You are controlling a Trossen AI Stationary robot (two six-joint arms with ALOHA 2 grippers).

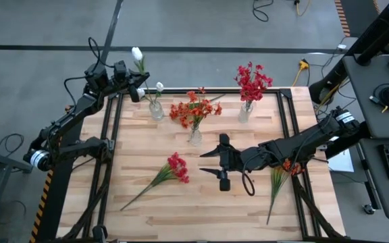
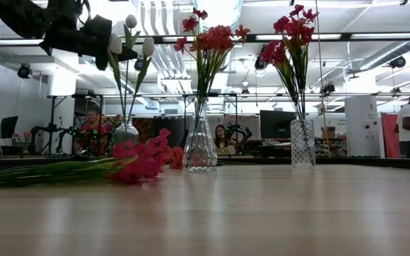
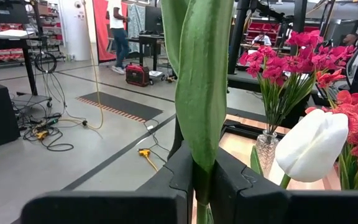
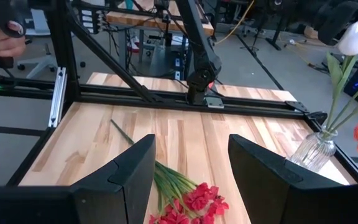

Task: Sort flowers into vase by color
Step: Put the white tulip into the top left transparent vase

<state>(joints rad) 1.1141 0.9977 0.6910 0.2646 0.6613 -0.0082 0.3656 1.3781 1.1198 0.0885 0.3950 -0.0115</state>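
Note:
My left gripper point(image 1: 135, 88) is over the table's far left corner, shut on a white flower whose bloom point(image 1: 137, 54) sits above it. Just below stands a small glass vase point(image 1: 155, 110) with another white bloom point(image 3: 312, 146). The middle vase point(image 1: 194, 136) holds orange-red sprays, and the right vase point(image 1: 245, 111) holds crimson ones. A crimson spray point(image 1: 174, 169) lies flat on the table. An orange spray point(image 1: 286, 169) lies near the right edge, partly under my right arm. My right gripper point(image 1: 221, 165) hovers open beside the crimson spray point(image 4: 185, 199). My left gripper pinches the white flower by its green stem and leaf point(image 3: 202, 155), well below the bloom, between both fingers. The fingers come roughly level from the table's left, across the stem. The flower stands nearly upright above the white-flower vase point(image 2: 125, 131); whether its lower end is inside, I cannot tell.
A black metal frame point(image 1: 286, 121) runs along the table's edges. Bare wood lies along the near side point(image 1: 201, 216). People sit and stand in the room beyond the table point(image 2: 223, 139).

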